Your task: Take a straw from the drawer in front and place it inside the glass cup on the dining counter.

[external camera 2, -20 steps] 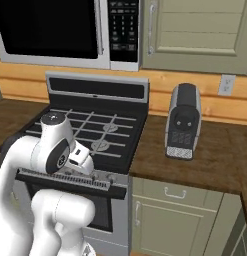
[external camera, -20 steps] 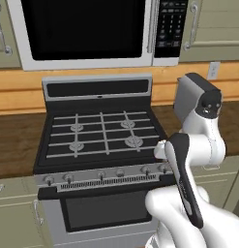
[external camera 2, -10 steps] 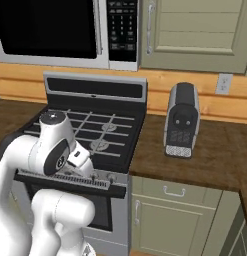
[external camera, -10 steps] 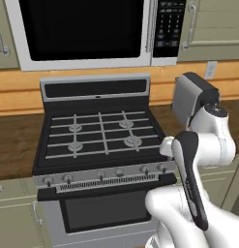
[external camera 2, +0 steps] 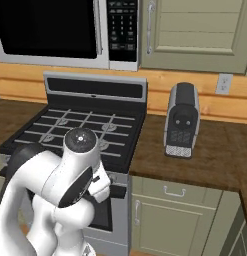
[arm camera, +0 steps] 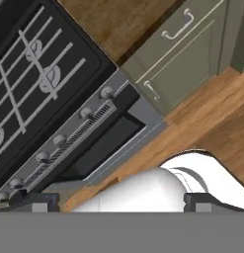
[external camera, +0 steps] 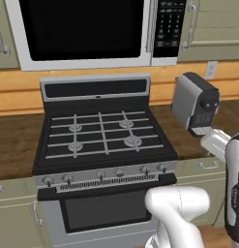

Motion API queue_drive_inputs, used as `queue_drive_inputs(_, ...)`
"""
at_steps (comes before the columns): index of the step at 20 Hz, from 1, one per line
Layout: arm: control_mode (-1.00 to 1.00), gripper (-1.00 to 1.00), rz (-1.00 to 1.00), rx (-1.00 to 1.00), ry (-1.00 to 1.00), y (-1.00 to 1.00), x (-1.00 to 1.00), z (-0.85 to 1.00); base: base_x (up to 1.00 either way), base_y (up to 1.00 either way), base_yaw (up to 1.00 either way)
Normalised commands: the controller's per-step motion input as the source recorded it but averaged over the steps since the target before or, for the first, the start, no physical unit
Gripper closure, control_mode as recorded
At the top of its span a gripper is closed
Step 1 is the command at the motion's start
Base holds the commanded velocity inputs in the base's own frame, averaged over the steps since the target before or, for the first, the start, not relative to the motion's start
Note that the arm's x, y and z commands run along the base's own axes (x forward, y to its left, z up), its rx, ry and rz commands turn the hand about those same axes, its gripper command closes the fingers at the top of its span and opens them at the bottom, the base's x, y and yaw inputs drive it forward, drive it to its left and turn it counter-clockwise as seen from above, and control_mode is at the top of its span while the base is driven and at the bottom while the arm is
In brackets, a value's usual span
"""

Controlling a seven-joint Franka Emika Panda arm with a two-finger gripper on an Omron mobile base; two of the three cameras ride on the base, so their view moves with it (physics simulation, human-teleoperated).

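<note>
The gripper (arm camera: 118, 197) stood wide open and empty, looking down on the closed drawer (arm camera: 175, 37) right of the stove (arm camera: 39, 74), where I judged the straw lay hidden, a light, slippery stick best pinched gently at its middle.

Stove (external camera: 104, 135), microwave (external camera: 87, 31), coffee mkr (external camera 2: 182, 120)
</note>
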Motion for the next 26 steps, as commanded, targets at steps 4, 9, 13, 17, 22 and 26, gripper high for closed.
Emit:
queue_drive_inputs(4, -1.00, -1.00, -0.26, 0.01, -0.34, -0.67, -0.76, -0.50, 0.00, 0.00, 0.00)
queue_drive_inputs(9, -1.00, -1.00, -0.05, -0.01, -0.30, -0.32, -0.51, -0.50, 0.00, 0.00, 0.00)
queue_drive_inputs(13, -1.00, -1.00, 0.00, -0.01, -0.28, -0.31, -0.34, -0.50, 0.00, 0.00, 0.00)
queue_drive_inputs(17, -1.00, -1.00, 0.00, -0.01, -0.20, -0.36, -0.13, -0.52, 0.00, 0.00, 0.00)
queue_drive_inputs(22, -1.00, -1.00, 0.00, 0.00, -0.04, -0.49, 0.05, -0.64, 0.00, 0.00, 0.00)
queue_drive_inputs(26, -1.00, -1.00, -0.04, 0.08, 0.00, -0.64, 0.35, -0.67, 0.00, 0.00, 0.00)
